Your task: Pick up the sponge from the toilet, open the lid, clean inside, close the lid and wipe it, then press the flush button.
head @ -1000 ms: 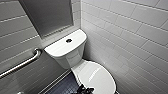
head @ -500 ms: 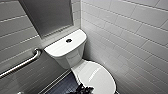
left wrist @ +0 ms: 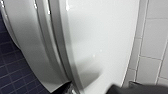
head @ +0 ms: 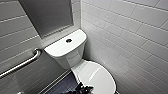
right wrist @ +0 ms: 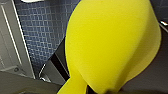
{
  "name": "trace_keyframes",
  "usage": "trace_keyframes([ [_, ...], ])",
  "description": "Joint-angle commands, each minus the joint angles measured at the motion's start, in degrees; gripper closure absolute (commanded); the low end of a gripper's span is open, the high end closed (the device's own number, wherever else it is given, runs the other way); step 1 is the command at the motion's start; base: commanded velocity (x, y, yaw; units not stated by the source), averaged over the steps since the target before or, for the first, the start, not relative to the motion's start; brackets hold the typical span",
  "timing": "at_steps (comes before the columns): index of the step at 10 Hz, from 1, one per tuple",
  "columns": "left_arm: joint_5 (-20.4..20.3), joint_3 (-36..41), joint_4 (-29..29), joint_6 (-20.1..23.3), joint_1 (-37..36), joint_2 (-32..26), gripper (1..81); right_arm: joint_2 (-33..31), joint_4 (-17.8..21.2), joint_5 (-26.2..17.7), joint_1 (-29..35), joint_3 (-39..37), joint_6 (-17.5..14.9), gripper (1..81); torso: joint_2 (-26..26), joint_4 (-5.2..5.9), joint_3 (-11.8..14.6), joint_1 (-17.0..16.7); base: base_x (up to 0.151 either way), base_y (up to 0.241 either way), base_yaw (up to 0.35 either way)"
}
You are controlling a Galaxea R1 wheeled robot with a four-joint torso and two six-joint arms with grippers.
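My right gripper [right wrist: 95, 90] had its fingers closed on the sponge [right wrist: 110, 42], held over the blue floor [right wrist: 37, 30]. The left gripper [head: 83, 88] hung at the near left edge of the closed lid [head: 98, 76]; it was open. The flush button [head: 68, 40] sat far back on the tank.

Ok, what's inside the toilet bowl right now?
The lid is down, covering the inside. Just the toilet in its white outer wall shows beneath the lid's edge.
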Motion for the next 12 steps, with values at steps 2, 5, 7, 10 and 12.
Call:
trace_keyframes([
  [2,-0.3,-2.3,0.7,0.0,-5.8,3.6,1.0,-1.9,-1.6,-2.9,-0.3,1.5,0.1,81.1,0.0,0.00,0.0,0.0,0.000,0.000,0.000],
  [5,-0.2,-5.7,1.3,0.0,-5.7,5.6,1.0,-1.9,-1.6,-2.9,-0.3,1.5,0.1,81.1,0.0,0.00,0.0,0.0,0.000,0.000,0.000],
  [7,-0.5,-5.8,1.2,-0.1,-5.9,5.9,1.0,-1.9,-1.6,-2.9,-0.3,1.5,0.2,81.1,0.0,0.00,0.0,0.0,0.000,0.000,0.000],
  [10,-3.3,-6.7,0.6,-0.1,-6.2,6.4,1.0,-2.1,-1.6,-2.9,-0.2,1.8,0.2,81.1,0.0,0.00,0.0,0.0,0.000,0.000,0.000],
  [12,-3.3,-7.4,0.6,-1.0,-8.2,6.9,1.0,-2.1,-1.6,-2.9,-0.1,1.6,0.2,81.1,0.0,0.00,0.0,0.0,0.000,0.000,0.000],
])
